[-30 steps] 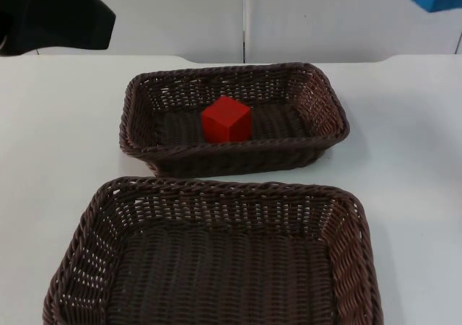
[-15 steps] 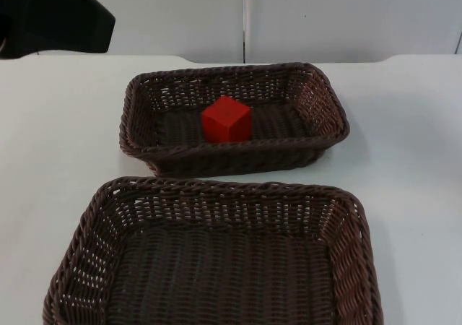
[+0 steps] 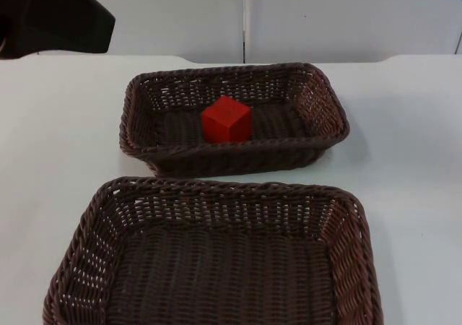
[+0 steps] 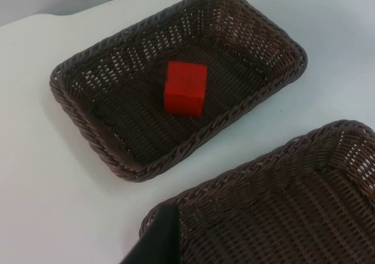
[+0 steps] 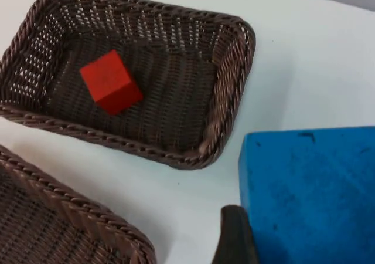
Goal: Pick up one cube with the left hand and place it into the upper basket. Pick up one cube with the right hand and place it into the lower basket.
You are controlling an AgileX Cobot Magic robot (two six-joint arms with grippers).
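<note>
Your left arm [image 3: 54, 14] waits at the far left edge of the table, and you cannot tell whether its gripper is wide or narrow; only one black fingertip [image 4: 155, 243] shows in its wrist view. Below and ahead of that gripper, the red cube [image 3: 227, 119] already lies in the upper basket [image 3: 328, 108], near the middle of its floor and clear of the walls.

The lower basket [image 3: 94, 209] sits just beside the upper one, nearer you, and holds no cube yet.

Your right gripper [image 5: 234, 240] is raised off to the right, closed on the blue cube [image 5: 310, 193], which sits pressed against the finger [image 5: 231, 232]. The lower basket is down and to the left of it, well apart.

The risk, as I judge it: you release too early and the blue cube strikes the woven rim, bouncing onto the table [image 3: 411, 180], or drops into the upper basket instead because you pass over it.
</note>
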